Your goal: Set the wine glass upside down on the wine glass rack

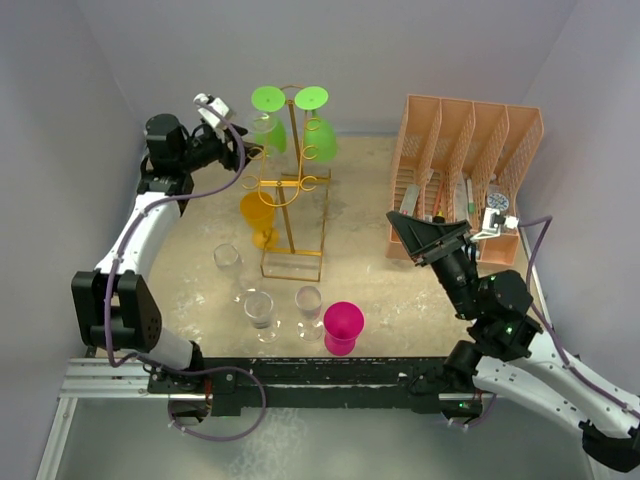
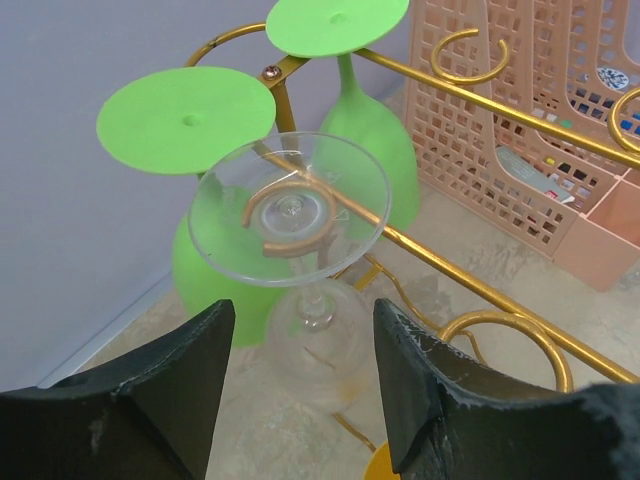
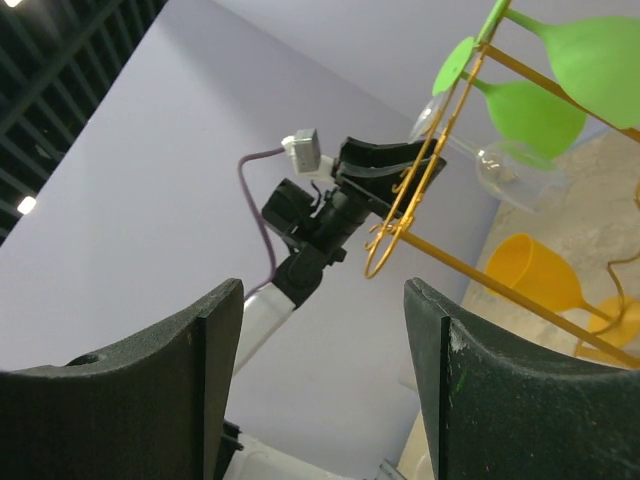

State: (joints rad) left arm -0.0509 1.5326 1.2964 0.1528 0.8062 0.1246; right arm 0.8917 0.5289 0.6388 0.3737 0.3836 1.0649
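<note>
Peach mesh organizer (image 1: 455, 130) at right, magenta cup (image 1: 343, 327) near front, sandy tabletop (image 1: 365, 225)

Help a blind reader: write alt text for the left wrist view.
A clear wine glass hangs upside down from a hook of the gold wire rack, beyond the open left gripper, untouched. Two green glasses hang behind it; a peach mesh organizer stands at right.

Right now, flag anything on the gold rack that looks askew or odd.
Nothing stands out. The clear wine glass hangs upside down, its foot seated in a curled hook of the wine glass rack, like the green glasses beside it.
</note>
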